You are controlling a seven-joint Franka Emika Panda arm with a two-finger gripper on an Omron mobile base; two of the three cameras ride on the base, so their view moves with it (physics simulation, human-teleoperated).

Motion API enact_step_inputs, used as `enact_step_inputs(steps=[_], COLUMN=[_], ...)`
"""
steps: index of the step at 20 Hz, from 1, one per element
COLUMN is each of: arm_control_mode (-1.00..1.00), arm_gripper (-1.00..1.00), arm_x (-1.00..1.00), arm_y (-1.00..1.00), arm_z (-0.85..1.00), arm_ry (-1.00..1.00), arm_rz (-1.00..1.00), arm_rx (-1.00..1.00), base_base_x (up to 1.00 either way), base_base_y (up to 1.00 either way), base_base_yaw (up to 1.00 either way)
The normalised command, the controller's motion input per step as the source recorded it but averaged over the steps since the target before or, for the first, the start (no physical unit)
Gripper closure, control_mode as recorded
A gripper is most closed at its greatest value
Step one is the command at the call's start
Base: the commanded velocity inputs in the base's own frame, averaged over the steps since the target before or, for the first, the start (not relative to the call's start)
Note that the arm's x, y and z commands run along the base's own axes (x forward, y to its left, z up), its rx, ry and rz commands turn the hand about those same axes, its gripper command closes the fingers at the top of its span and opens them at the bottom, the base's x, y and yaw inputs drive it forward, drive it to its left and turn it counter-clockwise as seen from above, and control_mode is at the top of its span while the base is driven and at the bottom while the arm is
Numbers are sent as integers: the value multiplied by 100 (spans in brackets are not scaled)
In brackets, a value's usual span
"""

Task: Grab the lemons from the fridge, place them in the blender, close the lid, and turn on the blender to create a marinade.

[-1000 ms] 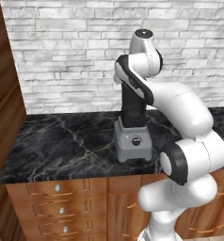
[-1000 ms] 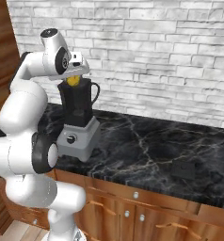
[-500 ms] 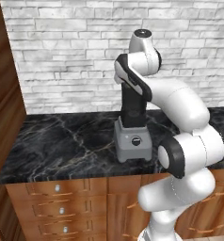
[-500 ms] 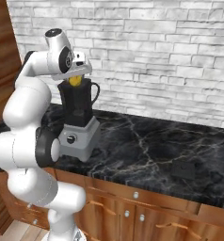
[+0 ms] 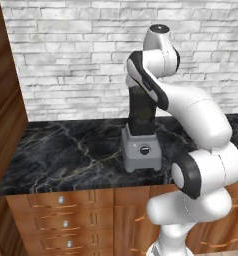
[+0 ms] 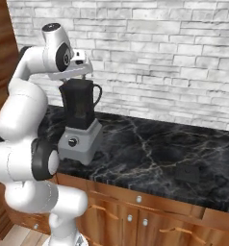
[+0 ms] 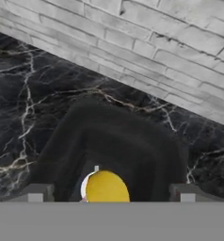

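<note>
1. Along the white brick wall runs the black marbled counter (image 6: 174,144), with wooden drawers below it; you have plenty of flat stone around the appliance.
2. On that counter stands the blender (image 5: 141,145): a grey boxy base with a round knob on its front, and a tall dark jar on top with a handle on its side in the right base view. Judge it rigid and fairly heavy, so it should stay put under a light touch, but a sideways knock at the rim could tip it.
3. Directly above the jar's open top hangs the gripper (image 7: 110,194). In the hand view its fingertips (image 7: 36,192) stand wide apart, one at each side of the jar mouth, with nothing between them.
4. Down inside the jar lies a lemon (image 7: 107,187), yellow and round, resting on a pale part at the bottom. It is apart from the gripper.
5. Handling, as a judgement: lemons are firm, light and smooth-skinned, and they roll. Take any further one across its widest part, squeezing gently so it doesn't pop out.
6. No cap sits on the jar, so closing and switching on appear to remain. I can't tell where the lid is.
</note>
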Motion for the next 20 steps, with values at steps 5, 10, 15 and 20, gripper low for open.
enact_step_inputs(steps=[5,10,15,20], arm_control_mode=[-100,-100,-100,100], arm_gripper=[-100,-100,-100,-100], arm_x=[-100,-100,-100,-80], arm_y=[-70,-81,-26,0], arm_z=[0,-30,-47,-19], arm_ry=[-6,-11,0,4], arm_rz=[0,0,0,5], arm_rx=[5,1,-3,-6], base_base_x=[0,0,0,-20], base_base_y=[0,0,0,0], base_base_yaw=[0,0,0,5])
